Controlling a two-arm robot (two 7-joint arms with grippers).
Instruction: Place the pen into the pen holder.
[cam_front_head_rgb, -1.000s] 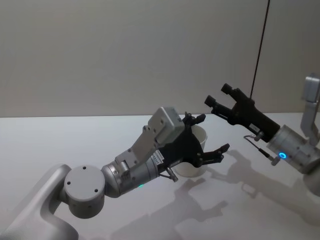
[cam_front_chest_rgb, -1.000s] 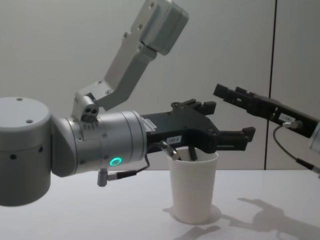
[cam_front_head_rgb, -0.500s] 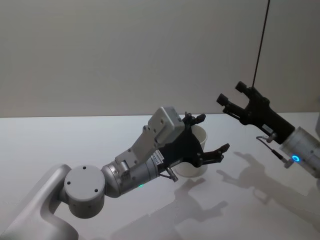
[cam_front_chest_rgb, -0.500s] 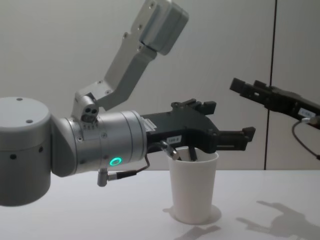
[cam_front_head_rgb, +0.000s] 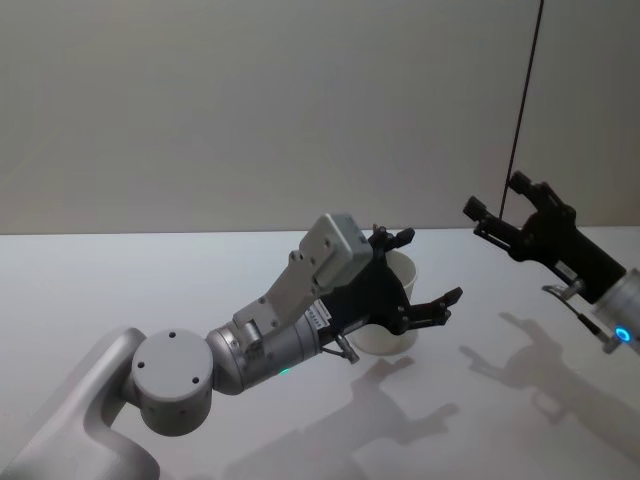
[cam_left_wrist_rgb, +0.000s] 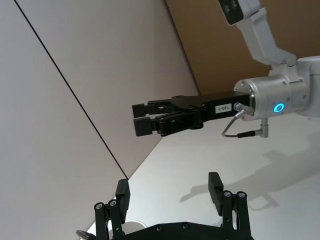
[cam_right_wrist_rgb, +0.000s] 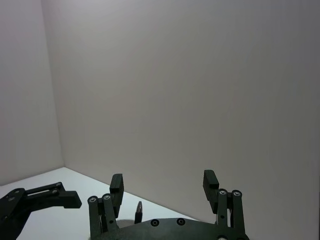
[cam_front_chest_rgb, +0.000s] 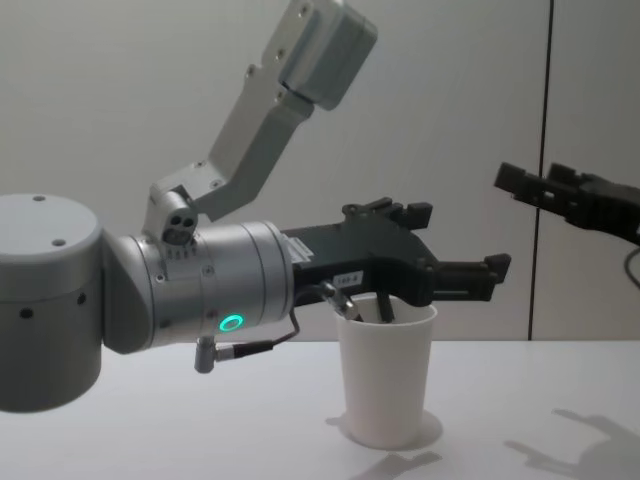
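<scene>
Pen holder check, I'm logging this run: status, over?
Left gripper open, above the pen holder. Right gripper open, empty, raised to the right. Pen holder upright on table, dark object at its rim, likely pen. Nothing in the way.

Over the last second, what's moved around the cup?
The right claw has drawn back from above the cup, pulling off to the robot's right and away from it, open and holding nothing. The left claw has stayed put over the cup's rim, open. The cup hasn't shifted on the table, and a dark tip sticks up inside it as before.
</scene>
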